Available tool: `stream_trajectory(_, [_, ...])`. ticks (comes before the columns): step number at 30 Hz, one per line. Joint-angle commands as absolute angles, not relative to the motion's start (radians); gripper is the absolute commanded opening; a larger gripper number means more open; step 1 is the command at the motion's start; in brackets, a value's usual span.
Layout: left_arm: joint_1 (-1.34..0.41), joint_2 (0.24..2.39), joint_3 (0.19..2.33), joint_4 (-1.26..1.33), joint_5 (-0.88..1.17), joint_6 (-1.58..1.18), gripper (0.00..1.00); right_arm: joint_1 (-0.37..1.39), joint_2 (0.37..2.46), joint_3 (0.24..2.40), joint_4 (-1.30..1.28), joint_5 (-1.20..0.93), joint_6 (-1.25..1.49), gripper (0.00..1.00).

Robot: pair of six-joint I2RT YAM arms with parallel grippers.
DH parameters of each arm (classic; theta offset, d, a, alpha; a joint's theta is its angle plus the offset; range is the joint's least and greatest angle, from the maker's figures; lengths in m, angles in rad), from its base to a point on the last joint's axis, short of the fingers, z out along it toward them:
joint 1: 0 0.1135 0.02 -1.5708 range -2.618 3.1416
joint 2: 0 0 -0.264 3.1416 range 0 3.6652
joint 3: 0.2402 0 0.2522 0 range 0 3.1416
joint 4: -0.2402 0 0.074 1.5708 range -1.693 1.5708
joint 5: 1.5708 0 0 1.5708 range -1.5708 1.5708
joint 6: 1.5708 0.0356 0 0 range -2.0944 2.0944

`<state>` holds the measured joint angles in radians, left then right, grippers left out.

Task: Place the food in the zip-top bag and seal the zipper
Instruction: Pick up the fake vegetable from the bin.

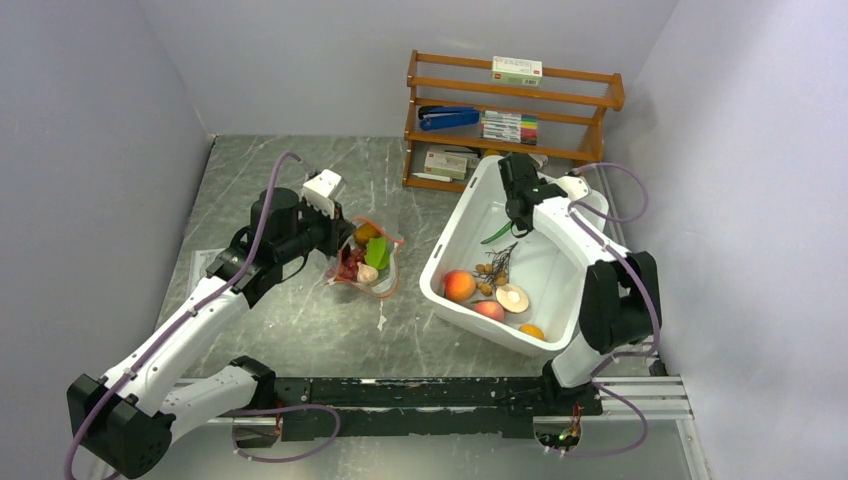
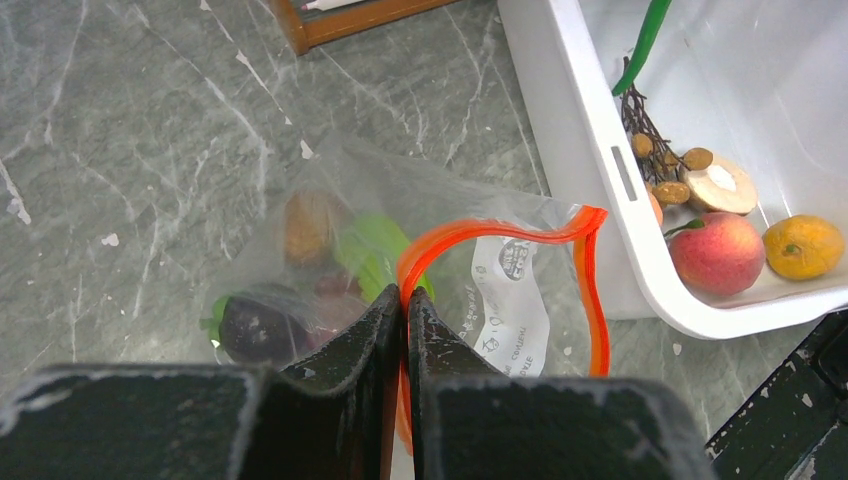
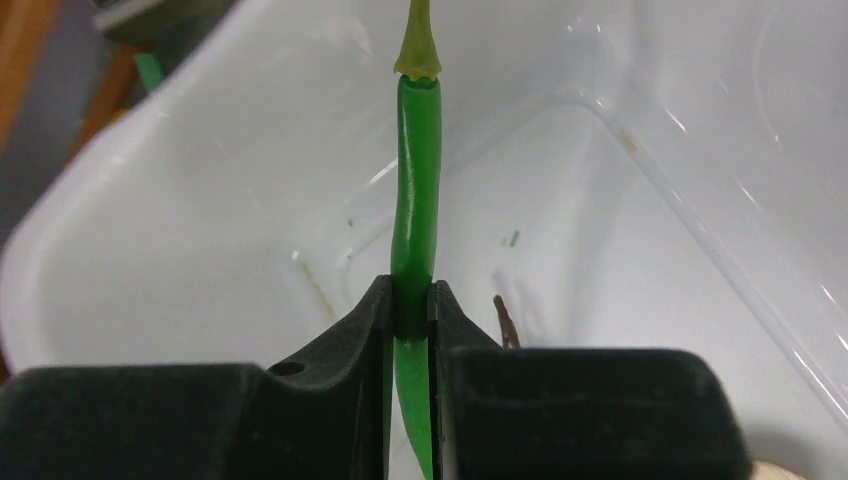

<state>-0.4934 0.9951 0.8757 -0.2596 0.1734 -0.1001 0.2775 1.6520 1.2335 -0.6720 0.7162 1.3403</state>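
The clear zip-top bag (image 1: pixel 371 262) lies on the grey table left of the tub, its red-orange zipper (image 2: pixel 590 290) gaping in a loop. Inside it show a green piece, a dark red bunch and a pale bulb. My left gripper (image 2: pixel 404 296) is shut on the near zipper lip, holding the mouth apart. My right gripper (image 3: pixel 411 300) hangs inside the white tub (image 1: pixel 465 205), shut on a slim green pod (image 3: pixel 417 190) whose stem points away from the wrist camera. In the tub lie a brown berry cluster on twigs (image 1: pixel 492 266), peach-like fruits (image 1: pixel 459 286), a halved pale piece (image 1: pixel 511 297) and an orange fruit (image 1: pixel 532 331).
A wooden rack (image 1: pixel 512 125) at the back holds a blue stapler (image 1: pixel 448 117), pens and small boxes. A black rail (image 1: pixel 430 392) runs along the near edge between the arm bases. Grey walls close the cell on both sides.
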Motion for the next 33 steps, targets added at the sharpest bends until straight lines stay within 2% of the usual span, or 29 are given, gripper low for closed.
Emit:
stream_trajectory(1, [-0.488, 0.996, 0.888, -0.257, 0.204, -0.078, 0.07, 0.280, 1.566, 1.182, -0.474, 0.807, 1.213, 0.02])
stream_trajectory(4, [-0.487, 0.992, 0.886, -0.256, 0.197, -0.077, 0.07, 0.289, 1.483, 1.127, -0.354, 0.772, 1.101, 0.02])
stream_trajectory(9, [-0.487, 0.985, 0.879, -0.246, 0.192, -0.081, 0.07, 0.296, 1.342, 1.010, -0.022, 0.590, 0.865, 0.01])
stream_trajectory(15, [-0.486, 0.993, 0.884, -0.257, 0.178, -0.082, 0.07, 0.304, 1.208, 0.901, 0.191, 0.257, 0.673, 0.01])
stream_trajectory(17, [-0.488, 0.986, 0.882, -0.256, 0.172, -0.084, 0.07, 0.307, 1.175, 0.863, 0.248, 0.086, 0.614, 0.03])
stream_trajectory(21, [-0.487, 0.965, 0.869, -0.231, 0.172, -0.087, 0.07, 0.330, 1.117, 0.806, 0.330, -0.097, 0.589, 0.06])
stream_trajectory(25, [-0.486, 0.964, 0.863, -0.214, 0.189, -0.096, 0.07, 0.378, 1.061, 0.763, 0.427, -0.172, 0.578, 0.07])
stream_trajectory(33, [-0.487, 0.971, 0.873, -0.227, 0.196, -0.117, 0.07, 0.605, 1.018, 0.672, 0.686, -0.205, 0.411, 0.07])
